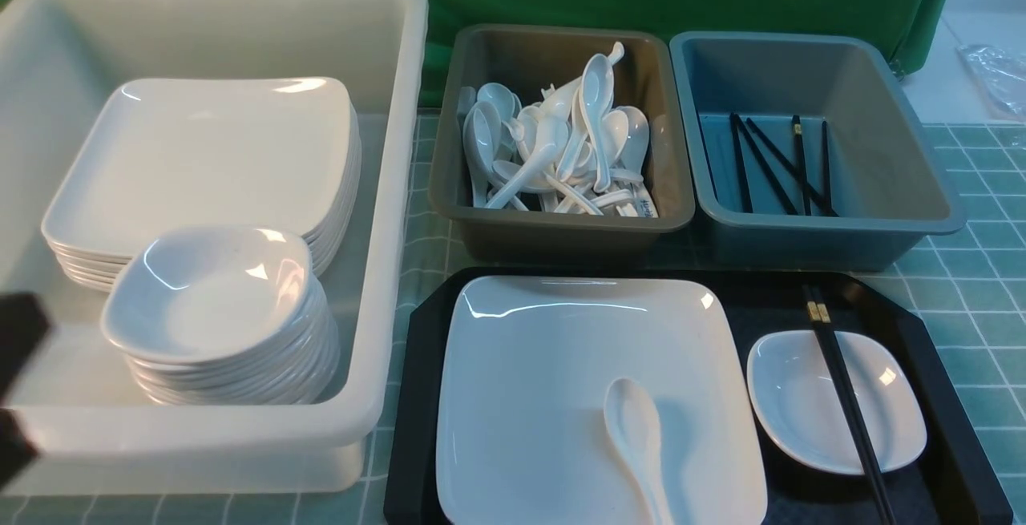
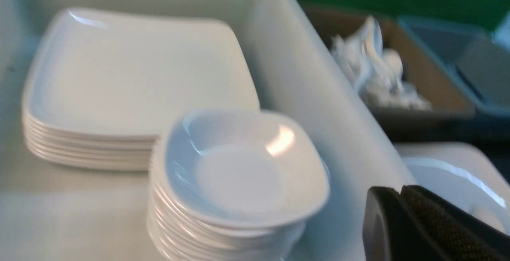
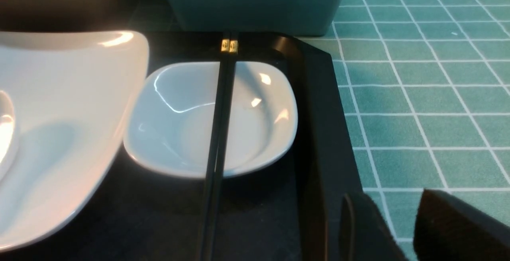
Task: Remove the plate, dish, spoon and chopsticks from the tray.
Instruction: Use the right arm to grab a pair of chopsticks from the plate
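In the front view, the black tray (image 1: 858, 501) fills the lower right of the frame. The square white plate (image 1: 577, 349) lies in its left part, with the white soup spoon (image 1: 637, 437) resting on the plate near the bottom of the frame. At the tray's right side sits the small white dish (image 1: 801, 397), and the black chopsticks (image 1: 850, 405) lie side by side across it. The left gripper (image 2: 388, 213) is well apart from the dish and chopsticks; part of it shows at the far left edge of the front view. The right gripper (image 3: 394, 221) is near the dish but touches neither it nor the chopsticks.

The front view shows dark chopsticks inside the blue-grey tub (image 1: 809, 220) at upper right; the right wrist view gives only that tub's outer wall. The left wrist view looks closely at the stacked bowls (image 2: 243, 173) and stacked plates (image 2: 139, 77) in the white bin (image 2: 318, 93), neither of which appears in the right wrist view.

The left gripper is closed, its fingertips together with nothing between them. The right gripper stands partly open, a gap between its fingertips, and holds nothing.
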